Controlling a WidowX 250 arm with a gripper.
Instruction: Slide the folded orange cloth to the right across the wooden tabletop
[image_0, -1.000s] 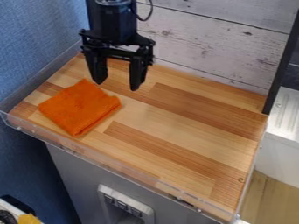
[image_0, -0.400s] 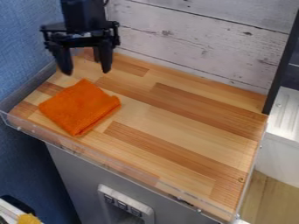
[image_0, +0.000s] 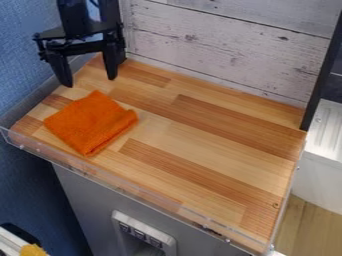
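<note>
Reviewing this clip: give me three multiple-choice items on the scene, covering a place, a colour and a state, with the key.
1. Where on the wooden counter does the cloth lie, as the camera sees it?
A) Right front corner
B) Left part
C) Over the right edge

2. What colour is the cloth?
A) Green
B) White
C) Orange

3. How is the pincer?
A) Open, holding nothing
B) Shut, holding nothing
C) Shut on the cloth

Key:
1. B: it lies flat near the left side.
2. C: its whole visible surface is orange.
3. A: its two fingers stand well apart, with nothing between them.
</note>
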